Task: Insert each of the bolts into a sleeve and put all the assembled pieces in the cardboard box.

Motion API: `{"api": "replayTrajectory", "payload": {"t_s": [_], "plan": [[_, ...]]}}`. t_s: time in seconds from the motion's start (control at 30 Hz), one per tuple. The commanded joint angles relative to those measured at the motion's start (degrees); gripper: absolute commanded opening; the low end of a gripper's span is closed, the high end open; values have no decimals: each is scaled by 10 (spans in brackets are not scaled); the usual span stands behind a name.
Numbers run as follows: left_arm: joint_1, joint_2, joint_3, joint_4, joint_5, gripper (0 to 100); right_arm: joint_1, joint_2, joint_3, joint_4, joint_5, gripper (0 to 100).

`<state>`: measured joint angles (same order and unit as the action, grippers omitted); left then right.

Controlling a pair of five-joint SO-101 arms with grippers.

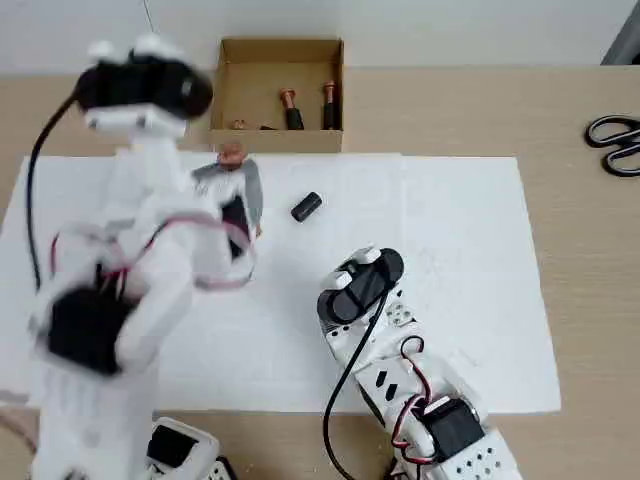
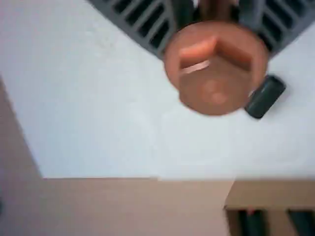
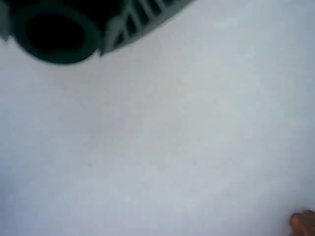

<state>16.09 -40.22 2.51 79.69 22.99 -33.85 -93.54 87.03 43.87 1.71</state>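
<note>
The cardboard box [image 1: 281, 139] stands open at the far edge of the table [image 1: 580, 250], touching the white sheet [image 1: 450, 260]. Three assembled pieces [image 1: 291, 110] lie inside it, two toward its right wall and one along its near wall.

The left gripper [image 1: 235, 175] sits just in front of the box's near wall, at its left end. Its jaws are closed on a copper bolt [image 2: 216, 73], whose head faces the wrist camera.

The loose sleeve [image 1: 307, 207], black, lies on the sheet near the box front, just beside the held bolt and apart from it.

The right gripper [image 3: 98, 24] is farther from the box, beyond the loose sleeve. A grey jaw presses against the held sleeve [image 3: 54, 34], whose open bore faces the camera.

Scissors [image 1: 615, 145] lie on the bare table, well right of the box.
</note>
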Motion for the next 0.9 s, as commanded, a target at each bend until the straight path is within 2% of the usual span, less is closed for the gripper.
{"api": "replayTrajectory", "payload": {"t_s": [0.0, 0.07, 0.23, 0.4, 0.57, 0.87], "plan": [[4, -98, 92, -73, -25, 6, -2, -11, -4, -15, -6, 4], [-2, -136, 178, -142, -27, 6, -3, -11, -3, -22, -12, 4], [5, -209, 378, -329, -27, 6, -3, -11, -2, -26, -100, 4], [43, -240, 485, -399, -27, 6, -12, -11, -6, -27, -105, 4], [58, -240, 515, -420, -25, 6, -64, -11, -8, -27, -103, 4], [78, -239, 520, -382, -24, 6, -66, -11, -8, -46, -68, 4]]}}
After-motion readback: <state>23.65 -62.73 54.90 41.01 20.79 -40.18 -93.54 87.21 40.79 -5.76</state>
